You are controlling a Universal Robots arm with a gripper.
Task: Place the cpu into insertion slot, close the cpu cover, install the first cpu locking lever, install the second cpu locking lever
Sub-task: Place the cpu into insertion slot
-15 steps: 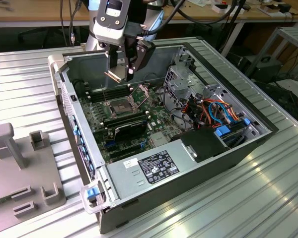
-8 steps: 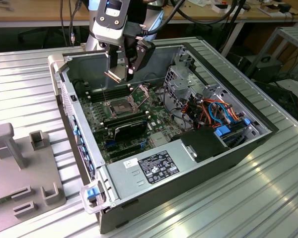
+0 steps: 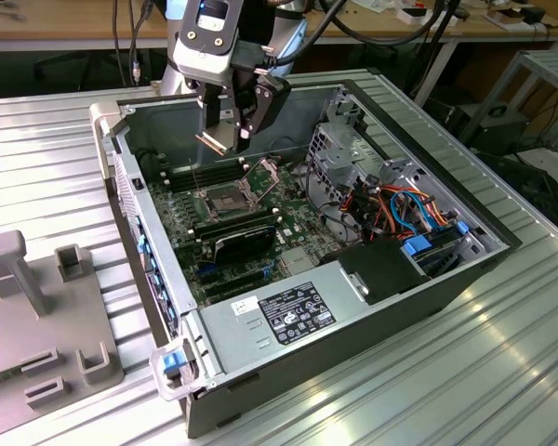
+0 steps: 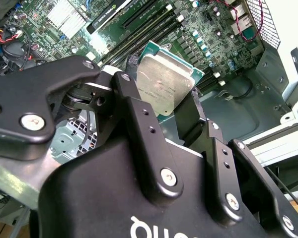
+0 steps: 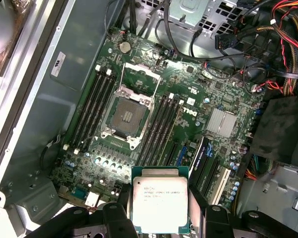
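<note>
Several short lines of dark print are borne on the metal top of the cpu (image 5: pixel 160 203), too fine to be made out. White lettering is printed on the green circuit board (image 5: pixel 186 74), a little aside from the insertion slot (image 5: pixel 125 115), past a bank of memory slots. A black-and-white rating label (image 3: pixel 298 311), crowded with small marks, is stuck on the metal casing well apart from the insertion slot. A grey sticker (image 5: pixel 58 63) is fixed to the case wall.

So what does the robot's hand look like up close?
The gripper is black, with thick jointed fingers held together by shiny silver screws and white lettering on its body. In the exterior view the arm is silver-grey with black cables looping behind it.
</note>
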